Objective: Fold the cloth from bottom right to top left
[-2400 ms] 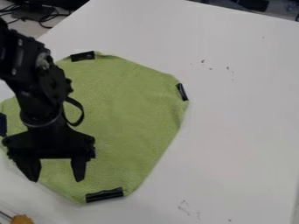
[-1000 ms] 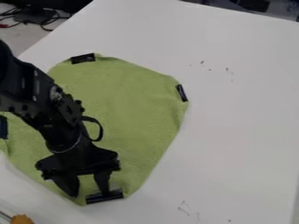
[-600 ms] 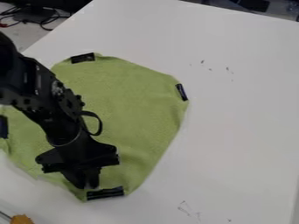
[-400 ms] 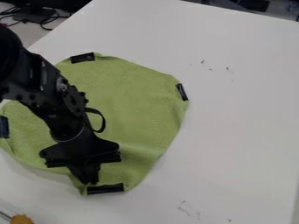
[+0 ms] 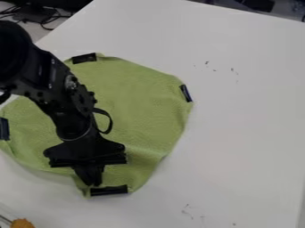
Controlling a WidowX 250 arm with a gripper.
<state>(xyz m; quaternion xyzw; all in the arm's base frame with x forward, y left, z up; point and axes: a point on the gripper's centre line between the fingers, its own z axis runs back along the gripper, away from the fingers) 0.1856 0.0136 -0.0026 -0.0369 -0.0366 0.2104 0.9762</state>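
Note:
The gripper (image 5: 92, 181) is shut on the green cloth (image 5: 140, 100) near its bottom corner, just above the black strip (image 5: 109, 190) there. Folds run through the fabric around the fingertips, and the corner looks slightly raised. The rest of the cloth lies spread on the table, with black strips at its top, right and left corners. The arm comes from the upper left and hides part of the cloth's left half.
The white table (image 5: 244, 124) extends to the right of the cloth. An orange-yellow object (image 5: 22, 223) sits at the bottom left edge. Black cables (image 5: 43, 20) lie beyond the table at the upper left.
The gripper came down and right to the bottom corner, closed on the cloth, then shifted slightly upward. The corner and its strip moved up a little, and creases formed in the fabric.

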